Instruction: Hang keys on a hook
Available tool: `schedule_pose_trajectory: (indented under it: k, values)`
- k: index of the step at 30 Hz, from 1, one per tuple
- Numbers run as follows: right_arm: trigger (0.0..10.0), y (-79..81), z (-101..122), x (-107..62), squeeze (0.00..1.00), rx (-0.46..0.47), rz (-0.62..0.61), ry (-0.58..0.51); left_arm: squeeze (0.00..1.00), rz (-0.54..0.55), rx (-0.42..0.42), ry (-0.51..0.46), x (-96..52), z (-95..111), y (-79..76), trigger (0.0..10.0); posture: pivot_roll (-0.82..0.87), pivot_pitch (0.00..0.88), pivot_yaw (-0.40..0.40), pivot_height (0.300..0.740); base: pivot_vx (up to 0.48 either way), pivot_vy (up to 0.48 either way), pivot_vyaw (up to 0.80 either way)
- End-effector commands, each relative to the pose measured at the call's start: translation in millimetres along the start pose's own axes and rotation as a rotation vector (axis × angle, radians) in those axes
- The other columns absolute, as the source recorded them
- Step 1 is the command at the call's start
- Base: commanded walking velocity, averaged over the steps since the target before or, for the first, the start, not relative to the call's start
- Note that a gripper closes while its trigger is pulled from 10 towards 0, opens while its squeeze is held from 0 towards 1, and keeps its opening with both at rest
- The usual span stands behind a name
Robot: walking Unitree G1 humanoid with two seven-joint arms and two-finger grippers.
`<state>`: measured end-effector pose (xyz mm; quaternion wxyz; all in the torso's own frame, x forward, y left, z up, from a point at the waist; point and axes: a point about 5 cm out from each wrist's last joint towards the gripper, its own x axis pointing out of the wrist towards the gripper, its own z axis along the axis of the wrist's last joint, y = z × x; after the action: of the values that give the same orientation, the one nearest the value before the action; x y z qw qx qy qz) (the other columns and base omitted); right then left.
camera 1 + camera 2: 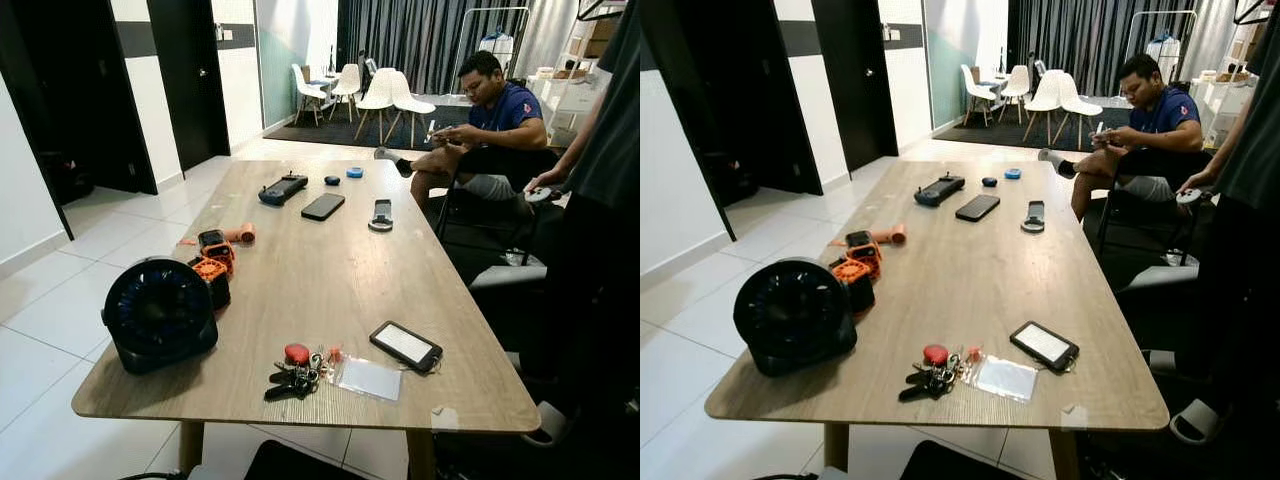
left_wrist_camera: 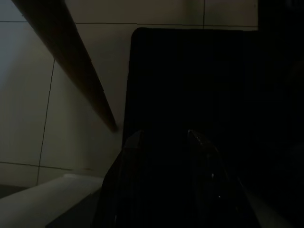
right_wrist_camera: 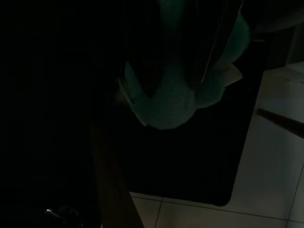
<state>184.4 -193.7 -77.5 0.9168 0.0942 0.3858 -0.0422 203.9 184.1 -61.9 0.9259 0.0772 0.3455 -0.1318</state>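
Observation:
A bunch of keys [image 1: 296, 372] with a red fob and black key heads lies on the wooden table [image 1: 330, 270], close to its near edge. A clear card sleeve [image 1: 370, 379] lies attached on the keys' right. My left gripper [image 2: 166, 137] hangs low in the dark beside the table's edge, over a black mat on the tiled floor. Its two fingers stand apart, with nothing between them. The right wrist view is very dark: a table leg [image 3: 111, 175], a black mat and a pale green object [image 3: 173, 102].
Left of the keys stands a black round fan [image 1: 160, 313], with orange-black gear [image 1: 213, 262] behind it. A cased device [image 1: 405, 346] lies right of the keys, and phones and a controller [image 1: 283, 188] further back. One person [image 1: 495, 120] sits beyond the table; another [image 1: 600, 200] stands at its right.

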Motion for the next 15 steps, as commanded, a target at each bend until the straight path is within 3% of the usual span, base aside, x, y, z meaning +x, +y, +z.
schedule_pose_trajectory:
  k: [1, 15]
  values:
    - [10.0, 1.2, -6.9, -1.7, 0.0, 0.003, 0.001, 0.018, 0.0, -0.004, -0.02, 0.007, -0.9, -3.7, -1.8, 10.0, 0.04, 0.013, 0.021, 0.74, 0.0, 0.0, 0.0]
    - [10.0, 1.0, -8.4, -2.2, 0.0, -0.006, 0.005, 0.025, 0.0, -0.009, -0.022, 0.0, -1.5, -4.6, -2.0, 10.0, 0.04, 0.008, 0.016, 0.74, 0.0, 0.0, 0.0]
